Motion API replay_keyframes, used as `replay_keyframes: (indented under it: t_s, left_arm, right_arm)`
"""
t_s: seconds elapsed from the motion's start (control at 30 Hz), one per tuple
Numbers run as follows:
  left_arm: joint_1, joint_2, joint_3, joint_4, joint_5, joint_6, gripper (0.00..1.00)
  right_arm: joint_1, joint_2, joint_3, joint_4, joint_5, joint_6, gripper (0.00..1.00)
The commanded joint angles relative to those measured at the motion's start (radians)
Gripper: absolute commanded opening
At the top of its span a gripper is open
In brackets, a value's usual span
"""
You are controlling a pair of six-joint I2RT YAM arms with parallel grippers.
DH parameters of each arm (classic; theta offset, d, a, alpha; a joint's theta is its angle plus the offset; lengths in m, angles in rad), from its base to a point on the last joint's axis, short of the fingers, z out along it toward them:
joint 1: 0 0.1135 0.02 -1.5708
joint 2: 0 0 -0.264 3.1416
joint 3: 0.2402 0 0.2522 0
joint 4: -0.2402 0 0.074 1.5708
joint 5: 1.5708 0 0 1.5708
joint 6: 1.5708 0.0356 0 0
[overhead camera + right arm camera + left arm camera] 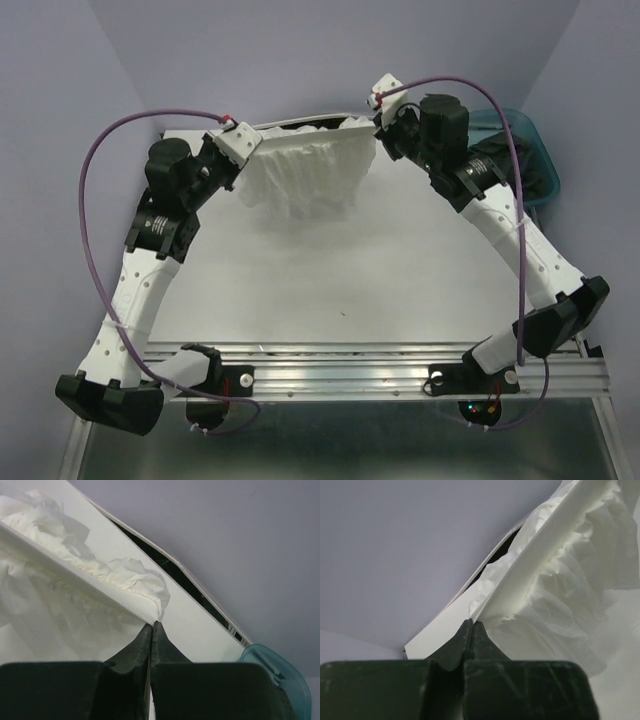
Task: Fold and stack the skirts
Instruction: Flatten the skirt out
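Both clamp the white skirt (305, 172) by its top edge, left hand (470, 626) at one corner, right hand (153, 626) at the other, over the far tabletop (350, 280).

The top view looked down from above and behind; both wrist views, close up, shared the white skirt (300, 175).

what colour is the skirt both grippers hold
White skirt, pleated ruffles; best in the top external view.

Both arms outstretched forward, left gripper (471, 623) and right gripper (153, 624) each clamped on white skirt (305, 175) corners.
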Motion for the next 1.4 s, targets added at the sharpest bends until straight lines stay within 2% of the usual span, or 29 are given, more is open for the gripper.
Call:
replay_keyframes:
  t_s: [0.0, 0.07, 0.13, 0.23, 0.27, 0.37, 0.43, 0.47, 0.6, 0.67, 0.77, 0.8, 0.87, 0.9, 1.0, 1.13, 1.23, 1.37]
  left_arm:
    - [0.01, -0.162, -0.109, 0.027, -0.049, 0.101, 0.0]
    - [0.01, -0.221, -0.158, -0.001, -0.018, 0.131, 0.0]
    - [0.008, -0.303, -0.203, -0.051, 0.055, 0.179, 0.0]
    - [0.008, -0.382, -0.217, -0.258, 0.187, 0.267, 0.0]
    - [0.008, -0.396, -0.215, -0.388, 0.221, 0.332, 0.0]
    - [0.007, -0.451, -0.199, -0.574, 0.301, 0.385, 0.0]
    - [0.008, -0.482, -0.142, -0.636, 0.338, 0.373, 0.0]
    - [0.008, -0.488, -0.11, -0.651, 0.347, 0.334, 0.0]
    - [0.008, -0.439, 0.085, -0.728, 0.454, 0.228, 0.0]
    - [0.008, -0.397, 0.064, -0.704, 0.453, 0.155, 0.0]
    - [0.007, -0.338, -0.097, -0.564, 0.294, 0.045, 0.0]
    - [0.007, -0.272, -0.128, -0.546, 0.224, 0.025, 0.0]
    - [0.005, -0.186, -0.195, -0.515, 0.177, -0.036, 0.0]
    - [0.002, -0.091, -0.223, -0.506, 0.145, -0.055, 0.0]
    - [0.002, -0.002, -0.257, -0.428, 0.11, -0.112, 0.0]
    - [0.002, 0.04, -0.303, -0.277, -0.008, -0.179, 0.0]
    - [0.002, 0.113, -0.297, -0.198, -0.068, -0.22, 0.0]
    - [0.002, 0.222, -0.274, -0.15, -0.078, -0.27, 0.0]
  right_arm:
    - [-0.029, -0.178, -0.163, 0.022, 0.076, -0.092, 0.01]
    - [-0.029, -0.241, -0.231, -0.022, 0.015, -0.121, 0.01]
    - [-0.029, -0.309, -0.274, -0.139, -0.028, -0.149, 0.01]
    - [-0.029, -0.367, -0.294, -0.367, -0.178, -0.201, 0.01]
    - [-0.029, -0.401, -0.309, -0.433, -0.238, -0.23, 0.01]
    - [-0.029, -0.46, -0.303, -0.617, -0.307, -0.221, 0.01]
    - [-0.029, -0.488, -0.265, -0.686, -0.376, -0.175, 0.01]
    - [-0.029, -0.502, -0.19, -0.711, -0.422, -0.161, 0.01]
    - [-0.029, -0.473, -0.029, -0.791, -0.459, -0.103, 0.01]
    - [-0.029, -0.459, -0.071, -0.771, -0.434, -0.1, 0.01]
    - [-0.029, -0.45, -0.298, -0.615, -0.388, -0.104, 0.01]
    - [-0.029, -0.42, -0.396, -0.577, -0.383, -0.101, 0.01]
    - [-0.029, -0.357, -0.461, -0.482, -0.372, -0.074, 0.01]
    - [-0.029, -0.317, -0.478, -0.457, -0.361, -0.066, 0.01]
    - [-0.029, -0.168, -0.461, -0.396, -0.329, -0.022, 0.01]
    - [-0.029, -0.106, -0.421, -0.314, -0.26, 0.003, 0.01]
    - [-0.029, -0.076, -0.441, -0.247, -0.167, -0.04, 0.01]
    - [-0.029, 0.004, -0.467, -0.175, -0.079, -0.044, 0.01]
